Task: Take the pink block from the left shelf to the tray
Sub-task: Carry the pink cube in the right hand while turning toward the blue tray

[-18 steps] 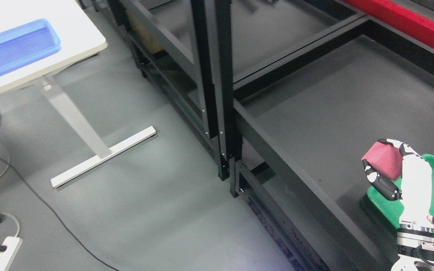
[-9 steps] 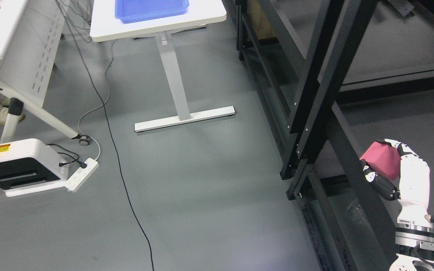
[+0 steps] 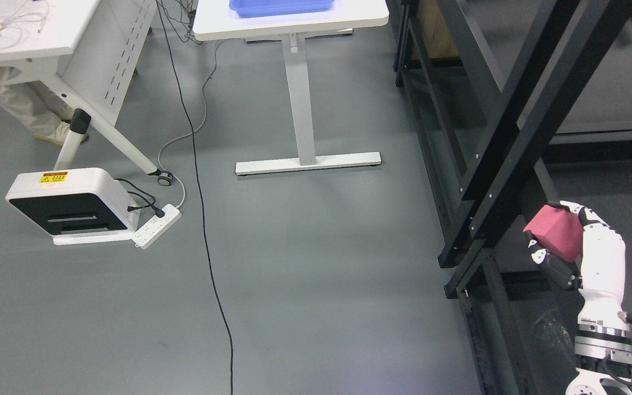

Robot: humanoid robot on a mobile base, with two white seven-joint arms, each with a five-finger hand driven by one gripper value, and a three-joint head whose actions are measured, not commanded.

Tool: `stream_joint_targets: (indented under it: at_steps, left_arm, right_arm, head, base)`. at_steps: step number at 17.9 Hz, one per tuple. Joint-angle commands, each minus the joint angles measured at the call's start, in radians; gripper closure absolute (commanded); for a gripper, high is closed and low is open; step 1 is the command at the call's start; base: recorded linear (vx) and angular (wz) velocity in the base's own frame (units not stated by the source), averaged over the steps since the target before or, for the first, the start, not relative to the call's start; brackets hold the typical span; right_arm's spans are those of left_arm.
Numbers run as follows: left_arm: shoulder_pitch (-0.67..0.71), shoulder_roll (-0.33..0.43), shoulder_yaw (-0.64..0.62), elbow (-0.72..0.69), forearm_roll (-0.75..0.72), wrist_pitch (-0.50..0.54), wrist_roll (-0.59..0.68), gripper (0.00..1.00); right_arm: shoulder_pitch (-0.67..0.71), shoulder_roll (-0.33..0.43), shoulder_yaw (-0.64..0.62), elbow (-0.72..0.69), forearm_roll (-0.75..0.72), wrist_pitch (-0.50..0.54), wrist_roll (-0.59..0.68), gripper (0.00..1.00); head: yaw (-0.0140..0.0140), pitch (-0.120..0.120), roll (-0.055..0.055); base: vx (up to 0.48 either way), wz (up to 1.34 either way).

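Observation:
My right hand point(image 3: 560, 241) rises from the lower right corner, its white and black fingers shut on a pink block point(image 3: 555, 231). The block is held up in front of the black shelf frame point(image 3: 519, 142). A blue tray point(image 3: 280, 6) sits on the white table point(image 3: 294, 22) at the top centre, far from the hand. The left arm does not show.
The table's grey leg and foot point(image 3: 308, 162) stand on the open grey floor. A black cable point(image 3: 206, 219) runs down the floor. At left sit a white and black device point(image 3: 69, 206), a power strip point(image 3: 157, 225), another white desk point(image 3: 36, 38) and a person's legs point(image 3: 25, 109).
The whole picture has swung leftward, so the camera has turned: the shelf has slid right, the green tray has left view, the table and floor have come in. The right hand holds the block as before.

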State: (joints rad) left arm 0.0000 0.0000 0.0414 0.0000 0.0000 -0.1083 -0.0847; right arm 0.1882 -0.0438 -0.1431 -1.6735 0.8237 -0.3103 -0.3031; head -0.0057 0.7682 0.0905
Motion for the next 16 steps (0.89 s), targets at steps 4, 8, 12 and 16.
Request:
stream_joint_targets:
  at_steps: [4,8,12,16]
  left_arm:
    - [-0.023,0.017,0.000,-0.017,-0.002,-0.001,0.000,0.00]
    - [-0.023,0.017,0.000,-0.017,-0.002,-0.001,0.000,0.00]
    - [-0.023,0.017,0.000,-0.017,-0.002,-0.001,0.000,0.00]
    - [-0.023,0.017,0.000,-0.017,-0.002,-0.001,0.000,0.00]
  right_arm:
    - [-0.007,0.002,-0.001,0.000,0.000,0.000,-0.001,0.96]
    - [-0.006,0.001,-0.003,0.000,0.000,-0.001,-0.001,0.96]
    - [-0.004,-0.001,-0.004,0.000,0.000,-0.001,0.001,0.96]
    - [-0.004,-0.001,-0.004,0.000,0.000,-0.001,0.001,0.96]
  head:
    - [0.0000,0.000,0.000]
    - [0.0000,0.000,0.000]
    - [0.0000,0.000,0.000]
    - [0.0000,0.000,0.000]
  base:
    - [0.016,0.23]
    - [0.042,0.30]
    - [0.070,0.39]
    - [0.133,0.44]
